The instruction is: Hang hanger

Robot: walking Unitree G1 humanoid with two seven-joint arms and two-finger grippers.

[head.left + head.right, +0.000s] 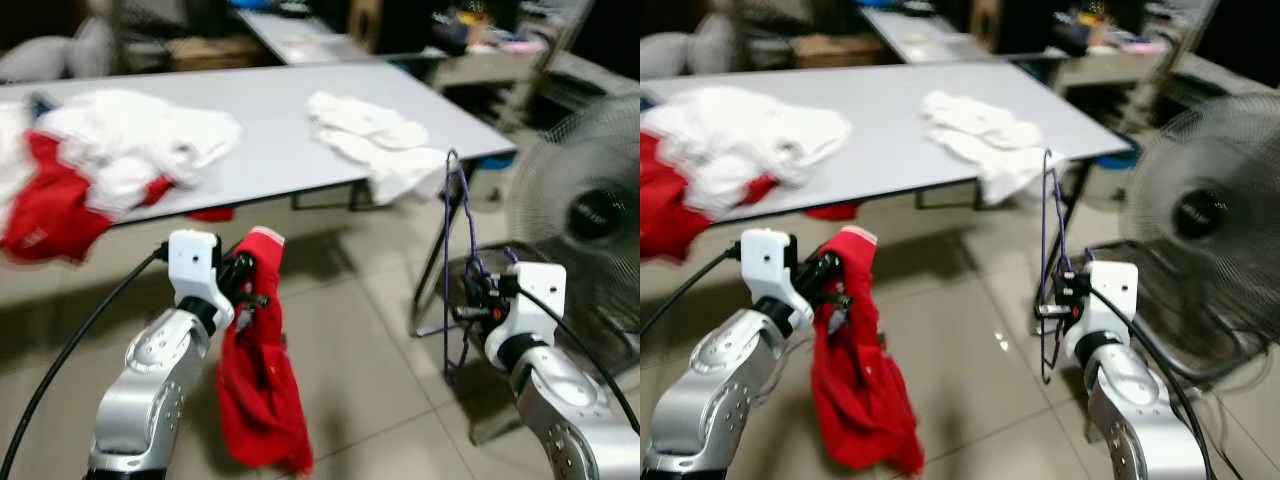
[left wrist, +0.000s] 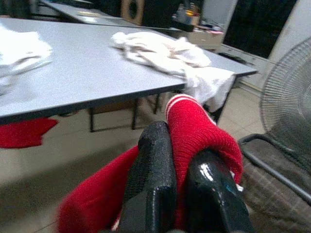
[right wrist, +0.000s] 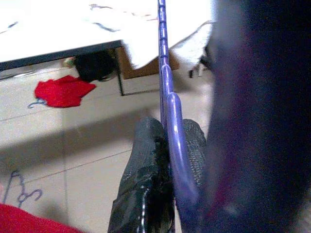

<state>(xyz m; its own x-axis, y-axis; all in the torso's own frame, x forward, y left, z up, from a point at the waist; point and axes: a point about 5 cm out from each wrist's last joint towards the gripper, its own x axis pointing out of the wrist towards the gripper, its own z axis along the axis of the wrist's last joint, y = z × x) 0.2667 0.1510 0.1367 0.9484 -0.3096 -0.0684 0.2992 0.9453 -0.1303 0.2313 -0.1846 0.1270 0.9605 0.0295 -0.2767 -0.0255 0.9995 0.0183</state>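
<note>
My right gripper (image 1: 472, 300) is shut on a thin purple hanger (image 1: 458, 230), held upright with its top near the table's edge. In the right wrist view the hanger (image 3: 167, 92) runs straight out between the black fingers (image 3: 146, 160). My left gripper (image 1: 243, 275) is shut on a red garment (image 1: 258, 390) that hangs down toward the floor. The left wrist view has the red garment (image 2: 199, 131) bunched between the two fingers (image 2: 155, 160). The two grippers are held apart, side by side, above the tiled floor.
A grey table (image 1: 270, 130) stands ahead with white clothes (image 1: 375, 140), a second white pile (image 1: 130, 140) and red cloth (image 1: 45, 215) on it. A standing fan (image 1: 590, 210) is at the right. Red cloth (image 3: 63, 90) lies on the floor under the table.
</note>
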